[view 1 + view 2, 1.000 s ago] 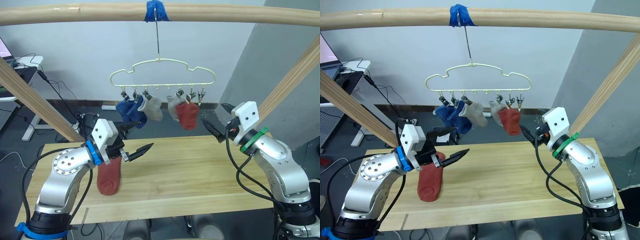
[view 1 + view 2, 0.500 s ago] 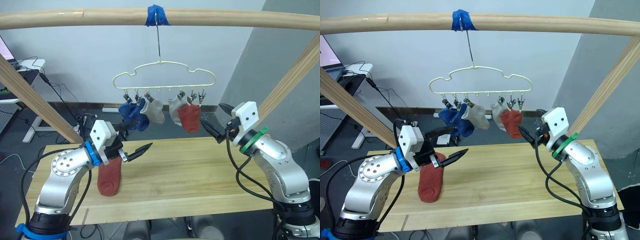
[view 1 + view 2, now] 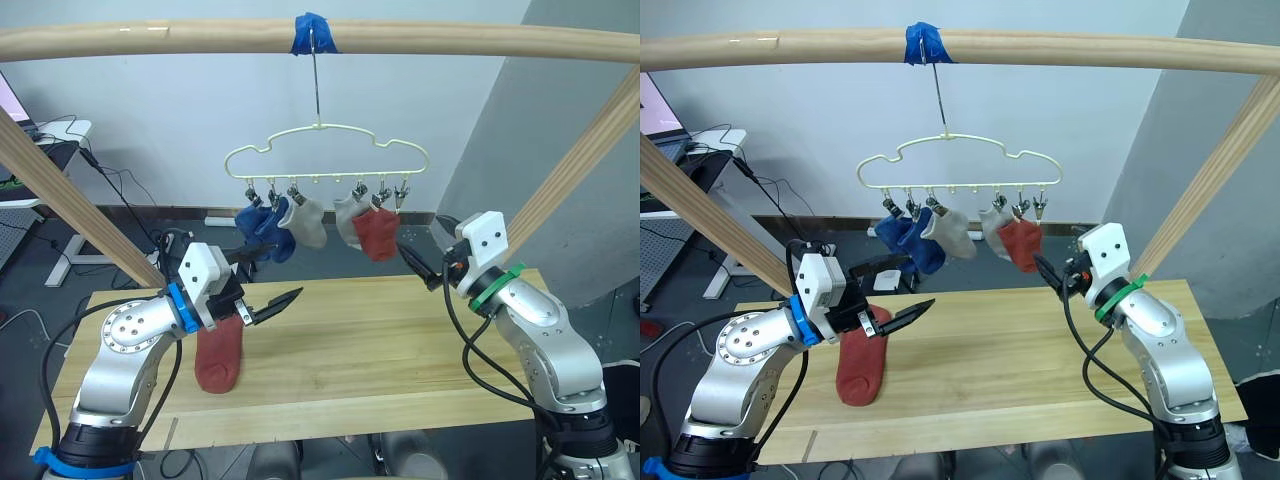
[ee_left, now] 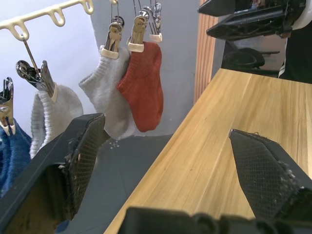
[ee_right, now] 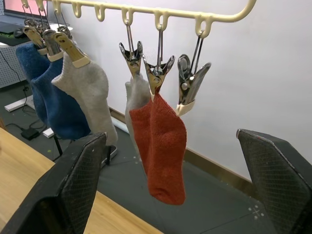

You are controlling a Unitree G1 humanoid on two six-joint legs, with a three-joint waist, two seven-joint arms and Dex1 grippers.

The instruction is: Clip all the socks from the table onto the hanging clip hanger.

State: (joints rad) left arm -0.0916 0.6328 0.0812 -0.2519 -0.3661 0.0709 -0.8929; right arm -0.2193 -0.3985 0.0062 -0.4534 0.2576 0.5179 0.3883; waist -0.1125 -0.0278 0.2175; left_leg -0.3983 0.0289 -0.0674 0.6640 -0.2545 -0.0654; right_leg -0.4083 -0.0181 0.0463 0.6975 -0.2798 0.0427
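Both sets of jaws spread wide, empty: left gripper (image 3: pixel 262 293) is held high over the table, pointing toward the hanger, the last rust-red sock (image 3: pixel 218 353) still flat on the table (image 3: pixel 400 350). Right gripper (image 3: pixel 425 252) waits near the free end clip (image 5: pixel 189 85) of the clip hanger (image 3: pixel 326 153), five socks already hung.

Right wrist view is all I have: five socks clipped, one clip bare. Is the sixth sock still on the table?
Observer: Yes, a rust-red sock lies flat on the table, near its left end.
Operator: Is the left end effector holding it?
Observer: No. The left end effector is open and empty, high over the table, pointing toward the clip hanger.
Operator: And my right end effector?
Observer: The right end effector is open, raised beside the bare clip at the right end of the clip hanger.
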